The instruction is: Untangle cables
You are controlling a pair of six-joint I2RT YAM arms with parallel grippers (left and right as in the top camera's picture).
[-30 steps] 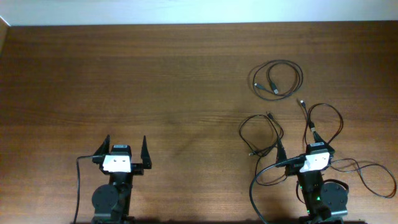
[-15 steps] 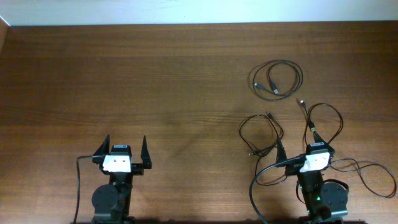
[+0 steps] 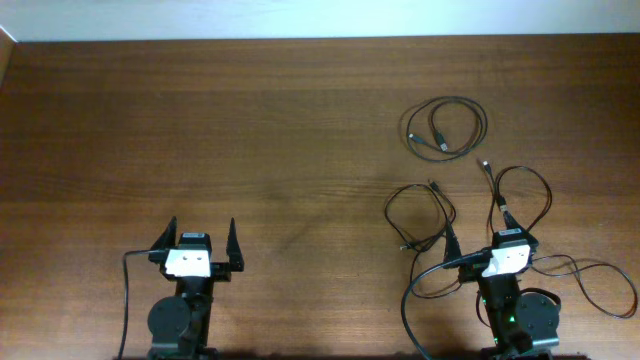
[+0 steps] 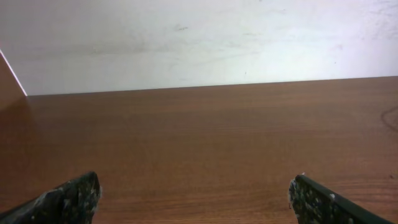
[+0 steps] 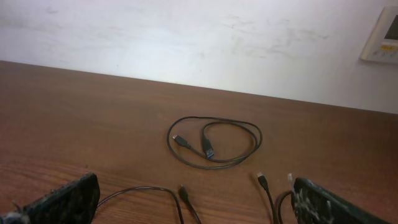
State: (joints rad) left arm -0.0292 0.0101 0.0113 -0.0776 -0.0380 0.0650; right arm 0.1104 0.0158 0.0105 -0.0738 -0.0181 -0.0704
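Several thin black cables lie on the right half of the table [image 3: 300, 120]. A coiled one [image 3: 441, 146] lies farthest back and shows in the right wrist view as a ring with two plugs inside [image 5: 206, 149]. Two looser loops [image 3: 436, 188] [image 3: 485, 164] lie just ahead of my right gripper [image 3: 478, 235], which is open. Their plug ends [image 5: 184, 194] [image 5: 263, 182] rest on the wood below and ahead of its spread fingers [image 5: 193, 190], touching neither. My left gripper [image 3: 202, 228] stands open over bare wood [image 4: 194, 185].
Another thin cable loop [image 3: 600, 266] trails to the right of the right arm's base. A thick black arm wire [image 3: 415, 290] curves around the right base. A pale wall rises behind the table's far edge, with a white wall panel [image 5: 384, 34].
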